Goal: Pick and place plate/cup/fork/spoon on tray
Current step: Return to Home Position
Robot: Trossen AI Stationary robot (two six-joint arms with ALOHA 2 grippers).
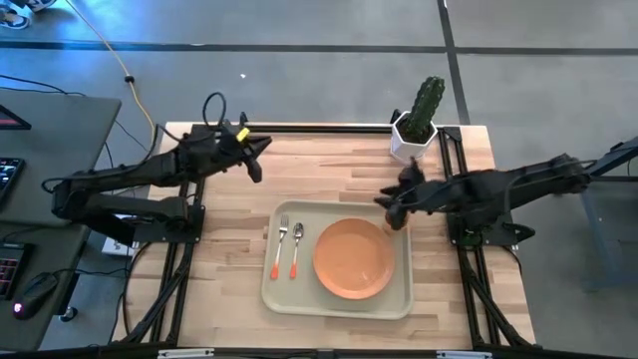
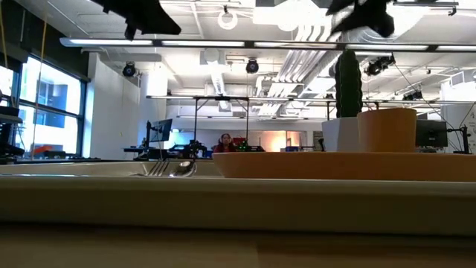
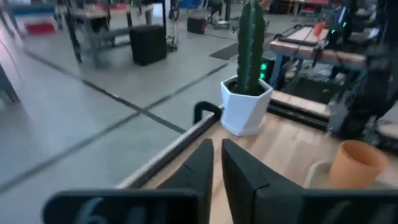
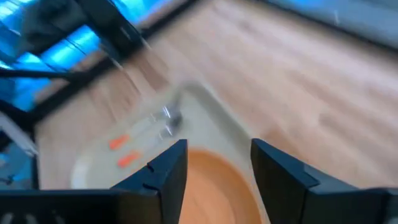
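Observation:
The pale tray [image 1: 284, 294] lies on the wooden table. On it rest the orange plate [image 1: 354, 257] and, left of it, the fork [image 1: 281, 246] and the spoon [image 1: 296, 249], side by side. The orange cup [image 3: 357, 163] stands upright at the tray's far right corner; in the high view my right gripper hides it. My right gripper [image 1: 391, 207] hangs open above that corner, with nothing between its fingers [image 4: 168, 168]. My left gripper [image 1: 261, 150] is raised over the table's far left part, shut and empty [image 3: 216, 165].
A cactus in a white hexagonal pot [image 1: 417, 125] stands at the table's far edge, right of centre, close to my right arm. Bare wood [image 1: 329, 170] lies between the tray and the far edge. Black frame rails run along the table's sides.

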